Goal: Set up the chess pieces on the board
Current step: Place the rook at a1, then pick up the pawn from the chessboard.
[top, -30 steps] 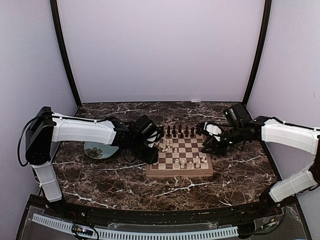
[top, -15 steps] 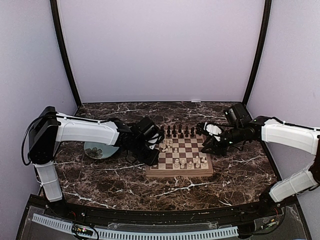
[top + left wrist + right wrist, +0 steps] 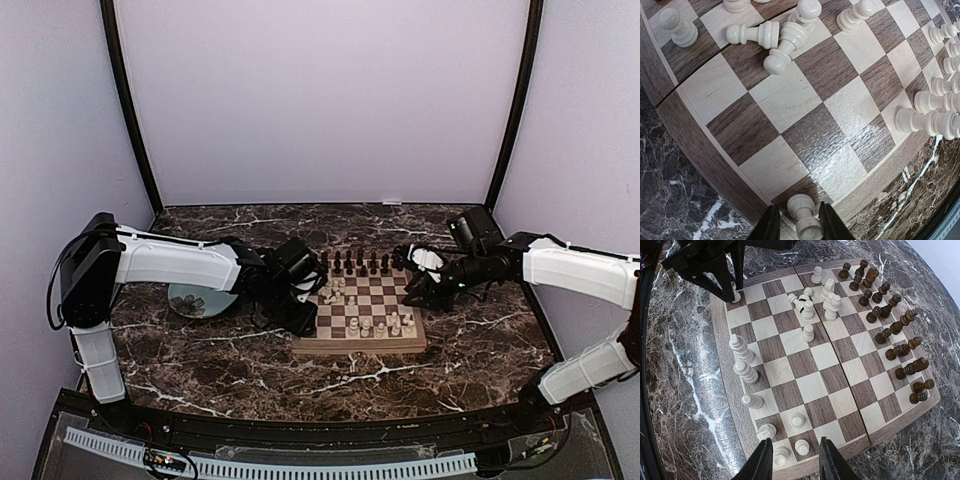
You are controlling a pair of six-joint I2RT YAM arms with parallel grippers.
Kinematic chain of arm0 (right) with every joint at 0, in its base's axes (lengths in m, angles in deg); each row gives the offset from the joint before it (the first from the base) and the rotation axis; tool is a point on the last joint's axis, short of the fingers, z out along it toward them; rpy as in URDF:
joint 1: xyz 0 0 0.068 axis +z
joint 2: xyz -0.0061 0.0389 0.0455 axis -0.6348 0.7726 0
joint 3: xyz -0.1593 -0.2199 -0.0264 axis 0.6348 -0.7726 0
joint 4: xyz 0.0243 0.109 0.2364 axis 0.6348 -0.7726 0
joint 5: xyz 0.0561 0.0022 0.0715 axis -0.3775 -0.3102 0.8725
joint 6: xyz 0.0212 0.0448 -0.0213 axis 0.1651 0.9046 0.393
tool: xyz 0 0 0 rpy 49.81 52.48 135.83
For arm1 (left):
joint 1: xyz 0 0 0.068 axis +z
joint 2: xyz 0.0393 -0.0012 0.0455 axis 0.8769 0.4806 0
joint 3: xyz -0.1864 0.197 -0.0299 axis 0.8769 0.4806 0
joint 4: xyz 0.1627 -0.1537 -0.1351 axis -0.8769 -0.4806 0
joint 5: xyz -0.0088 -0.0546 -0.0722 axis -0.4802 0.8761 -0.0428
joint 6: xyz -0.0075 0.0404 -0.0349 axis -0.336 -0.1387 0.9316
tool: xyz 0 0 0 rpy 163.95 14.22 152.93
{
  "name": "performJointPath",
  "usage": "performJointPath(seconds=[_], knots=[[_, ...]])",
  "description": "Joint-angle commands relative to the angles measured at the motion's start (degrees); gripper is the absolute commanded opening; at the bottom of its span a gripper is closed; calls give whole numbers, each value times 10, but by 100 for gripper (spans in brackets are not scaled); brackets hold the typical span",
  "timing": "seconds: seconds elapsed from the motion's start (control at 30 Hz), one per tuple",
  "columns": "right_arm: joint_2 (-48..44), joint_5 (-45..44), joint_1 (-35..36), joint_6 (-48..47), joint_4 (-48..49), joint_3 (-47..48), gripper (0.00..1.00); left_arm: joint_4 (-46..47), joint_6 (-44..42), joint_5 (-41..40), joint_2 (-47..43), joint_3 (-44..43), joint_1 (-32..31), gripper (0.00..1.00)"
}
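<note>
We see the board (image 3: 810, 385), tan and dark-brown checks in a pale wood border, lying mid-table on dark marble (image 3: 200, 350). Dark pieces (image 3: 890, 325) line its far side. Cream pieces (image 3: 812, 302) are scattered, some toppled. The left gripper (image 3: 798, 224) sits narrow around a cream pawn (image 3: 802, 207) at a board corner; we cannot tell whether it grips. The right gripper (image 3: 792, 460) hovers part-open over the board's right edge, holding nothing.
</note>
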Motion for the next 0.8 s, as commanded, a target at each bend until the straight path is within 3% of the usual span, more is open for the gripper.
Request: performJointPath(seconds=[0.0,0.3,0.5,0.77], knots=[[2,7,-1,-4,10,0,34,-11,-10,8,-14,-13,-2,31],[0,6,-1,-4,10,-1,34,-11,-43,-29,-66,-62,15,44],[0,3,-1,-4,12,-1,34,39,-26,-30,-51,-74,76,39],[-4,-2,-1,-3,12,-3,34,42,-23,-24,35,-157,101,28]])
